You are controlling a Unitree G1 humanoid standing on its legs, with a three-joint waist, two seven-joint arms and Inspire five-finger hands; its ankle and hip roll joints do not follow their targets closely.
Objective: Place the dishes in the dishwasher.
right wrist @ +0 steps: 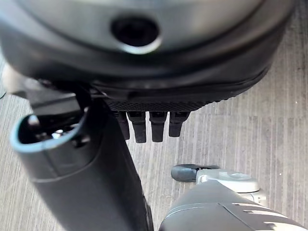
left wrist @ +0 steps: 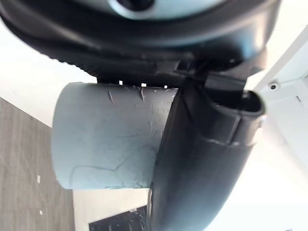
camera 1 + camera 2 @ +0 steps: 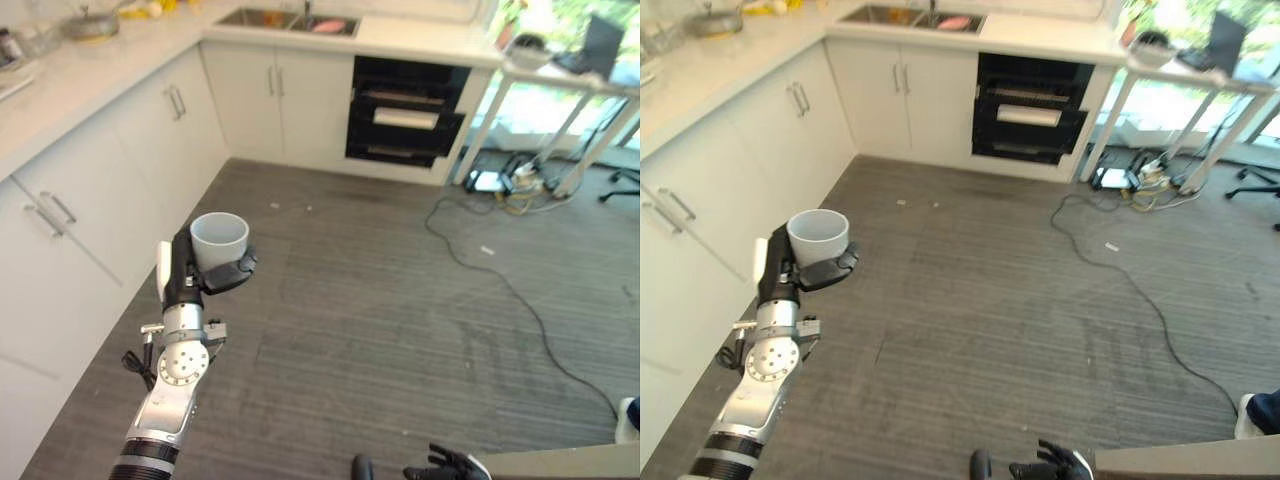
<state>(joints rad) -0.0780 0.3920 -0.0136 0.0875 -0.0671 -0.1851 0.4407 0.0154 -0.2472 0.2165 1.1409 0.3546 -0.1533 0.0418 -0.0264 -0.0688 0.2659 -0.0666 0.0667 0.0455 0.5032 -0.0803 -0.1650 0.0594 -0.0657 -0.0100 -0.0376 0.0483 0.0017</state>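
We took the dishwasher (image 3: 405,112) as our landmark: the dark appliance with its door ajar, set in the far run of white cabinets (image 3: 270,95) just right of the sink (image 3: 288,20).

Farthest left of it ran the side tabletop (image 3: 70,75) over more cabinets. Next, well short of the dishwasher and off to its left, our left hand (image 3: 205,272) was raised over the floor (image 3: 400,300) and clenched round a pale cup (image 3: 219,238); in the left wrist view the thumb (image 2: 202,159) crossed the cup's side while the palm backed it.

The cup stood upright, mouth up, its long axis vertical, so it pointed at the ceiling and not toward the racks. From the hand, the dishwasher lay ahead and to the right, across open floor. We judged that the coming move turned on this gap: the cup had to be carried forward and rightward before any placing could start.

Right of that, a cable (image 3: 520,300) trailed over the floor from below a table (image 3: 560,85) just right of the dishwasher.

Our right hand (image 3: 445,466) was low, farther from the dishwasher than the left; its fingers (image 1: 151,126) hung relaxed, holding nothing.
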